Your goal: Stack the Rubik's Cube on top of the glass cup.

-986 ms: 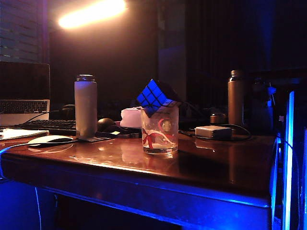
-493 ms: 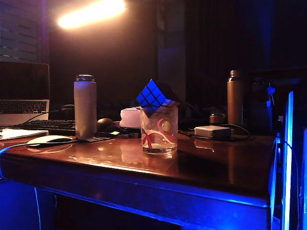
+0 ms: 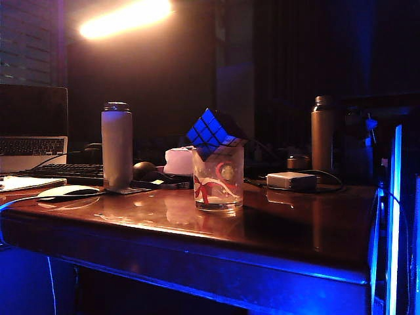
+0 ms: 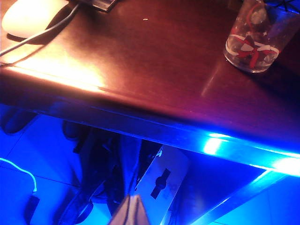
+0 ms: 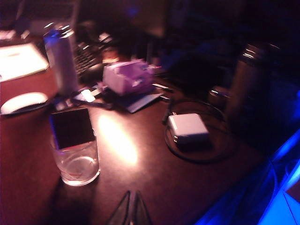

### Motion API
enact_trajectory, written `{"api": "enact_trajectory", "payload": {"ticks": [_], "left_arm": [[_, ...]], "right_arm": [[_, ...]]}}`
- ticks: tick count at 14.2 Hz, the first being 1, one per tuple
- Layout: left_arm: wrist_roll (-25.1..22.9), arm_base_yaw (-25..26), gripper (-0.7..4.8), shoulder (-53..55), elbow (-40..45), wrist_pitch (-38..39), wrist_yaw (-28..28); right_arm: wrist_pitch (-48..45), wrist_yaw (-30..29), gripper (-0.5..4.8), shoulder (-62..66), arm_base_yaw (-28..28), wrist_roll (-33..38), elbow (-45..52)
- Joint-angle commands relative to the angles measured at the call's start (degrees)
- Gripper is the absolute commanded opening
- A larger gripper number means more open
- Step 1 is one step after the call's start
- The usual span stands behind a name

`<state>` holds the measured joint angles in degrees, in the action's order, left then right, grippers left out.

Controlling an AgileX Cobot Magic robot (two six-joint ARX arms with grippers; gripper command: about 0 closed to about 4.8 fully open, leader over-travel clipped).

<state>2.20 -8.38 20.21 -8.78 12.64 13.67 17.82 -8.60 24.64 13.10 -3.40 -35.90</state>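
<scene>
Both grippers closed and empty: left gripper [image 4: 130, 211] by the surface [image 3: 289, 223] edge, right gripper [image 5: 132, 208] above it, near the glass cup [image 3: 218, 178]. Beyond, Rubik's Cube [image 3: 211, 133] perched corner-down, tilted, on the rim. Best retreated from slowly, clear of the glass.

1. No readable text, brand, number or sign in any view.
2. glass cup [image 3: 218, 178]: only a red and white ribbon print, no lettering. Same from the left wrist [image 4: 254, 35]; right wrist view is blurred [image 5: 77, 159].
3. Rubik's Cube [image 3: 211, 132] on the cup's rim: blue stickers with a black grid, no logo visible.
4. grey bottle [image 3: 117, 146] left of the cup: plain, no label legible.
5. white adapter [image 3: 292, 180] right of the cup: no marking legible.
6. laptop [image 3: 33, 128] far left of the cup: keys too dark and small to read.
</scene>
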Motion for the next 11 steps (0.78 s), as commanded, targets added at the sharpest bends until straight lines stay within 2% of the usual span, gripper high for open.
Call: {"api": "enact_trajectory", "payload": {"ticks": [1,7,11], "left_arm": [[-0.2,0.0,-0.02,0.0,-0.2,-0.7,0.1],[-0.2,0.0,-0.02,0.0,-0.2,-0.7,0.1],[-0.2,0.0,-0.02,0.0,-0.2,-0.7,0.1]], "right_arm": [[-1.4,-0.1,0.0,-5.8,-2.0,3.1,4.8],[0.3,-0.3,0.0,-11.9,-5.1,3.9,14.0],[-1.4,-0.1,0.0,-16.2,-5.3,3.9,18.3]]}}
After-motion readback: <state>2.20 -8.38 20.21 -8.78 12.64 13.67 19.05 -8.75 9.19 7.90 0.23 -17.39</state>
